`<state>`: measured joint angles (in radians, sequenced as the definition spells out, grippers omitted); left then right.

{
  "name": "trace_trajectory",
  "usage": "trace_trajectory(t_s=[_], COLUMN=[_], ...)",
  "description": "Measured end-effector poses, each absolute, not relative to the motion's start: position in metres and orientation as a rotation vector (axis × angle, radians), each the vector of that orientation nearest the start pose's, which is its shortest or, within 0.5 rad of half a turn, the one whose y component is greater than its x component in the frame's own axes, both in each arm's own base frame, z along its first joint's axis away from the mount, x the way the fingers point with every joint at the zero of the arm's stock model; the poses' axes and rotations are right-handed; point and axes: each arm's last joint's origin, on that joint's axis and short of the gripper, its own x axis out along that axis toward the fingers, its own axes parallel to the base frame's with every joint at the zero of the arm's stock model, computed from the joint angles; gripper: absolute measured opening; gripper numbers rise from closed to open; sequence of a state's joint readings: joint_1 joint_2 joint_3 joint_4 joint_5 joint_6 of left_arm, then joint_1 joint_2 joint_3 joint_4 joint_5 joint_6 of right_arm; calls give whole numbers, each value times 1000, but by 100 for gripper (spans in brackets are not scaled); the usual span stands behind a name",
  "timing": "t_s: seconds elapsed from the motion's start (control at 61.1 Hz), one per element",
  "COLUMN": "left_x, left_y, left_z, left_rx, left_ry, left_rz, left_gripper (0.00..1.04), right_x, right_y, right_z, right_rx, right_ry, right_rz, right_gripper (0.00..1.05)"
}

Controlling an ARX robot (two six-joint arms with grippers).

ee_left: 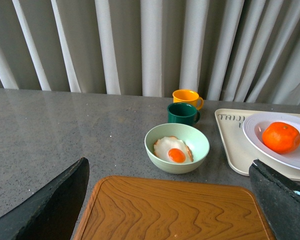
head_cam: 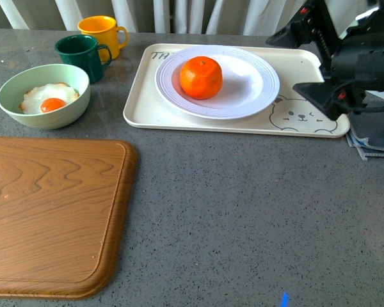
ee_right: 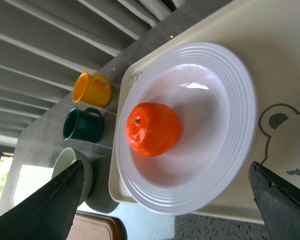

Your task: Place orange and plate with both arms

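The orange (head_cam: 201,77) sits in the white ridged plate (head_cam: 249,86), left of its middle. The plate rests on the cream bear-printed tray (head_cam: 297,61) at the back of the grey table. My right gripper (head_cam: 283,62) is open and empty, hovering at the tray's right end, apart from the plate. In the right wrist view its open gripper (ee_right: 165,167) frames the plate (ee_right: 230,100) and the orange (ee_right: 153,128). My left gripper (ee_left: 167,167) is open and empty above the wooden board; its view shows the orange (ee_left: 281,137) and the plate (ee_left: 255,127) far off. The left arm is out of the front view.
A wooden cutting board (head_cam: 51,211) lies at front left. A pale green bowl (head_cam: 13,80) with a fried egg stands behind it. A dark green mug (head_cam: 82,56) and a yellow mug (head_cam: 99,32) stand further back. A grey cloth (head_cam: 374,144) lies right of the tray.
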<state>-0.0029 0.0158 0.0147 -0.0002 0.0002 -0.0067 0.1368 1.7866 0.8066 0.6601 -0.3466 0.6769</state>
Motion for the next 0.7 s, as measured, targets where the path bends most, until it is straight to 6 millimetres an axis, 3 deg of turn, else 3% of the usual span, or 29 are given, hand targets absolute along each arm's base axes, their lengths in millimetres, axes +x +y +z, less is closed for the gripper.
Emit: trace_trajectory(t_s=[0.082, 0.164, 0.229, 0.36, 0.54, 0.704], left_x=[98, 98, 98, 98, 98, 98], left_y=[0, 0, 0, 0, 0, 0], left_z=[167, 167, 167, 167, 167, 167], left_rx=[-7, -7, -7, -7, -7, -7], left_ry=[1, 1, 1, 1, 1, 1], left_rz=[-3, -3, -3, -3, -3, -3], left_gripper=[96, 96, 96, 96, 96, 96], right_x=[325, 298, 282, 242, 215, 195], right_y=[54, 45, 37, 23, 15, 7], right_z=[177, 191, 195, 179, 176, 169], right_rx=[608, 336, 211, 42, 18, 6], right_ry=[404, 90, -6, 17, 6, 9], right_rz=[359, 149, 37, 4, 3, 22], right_gripper=[94, 79, 69, 35, 4, 2])
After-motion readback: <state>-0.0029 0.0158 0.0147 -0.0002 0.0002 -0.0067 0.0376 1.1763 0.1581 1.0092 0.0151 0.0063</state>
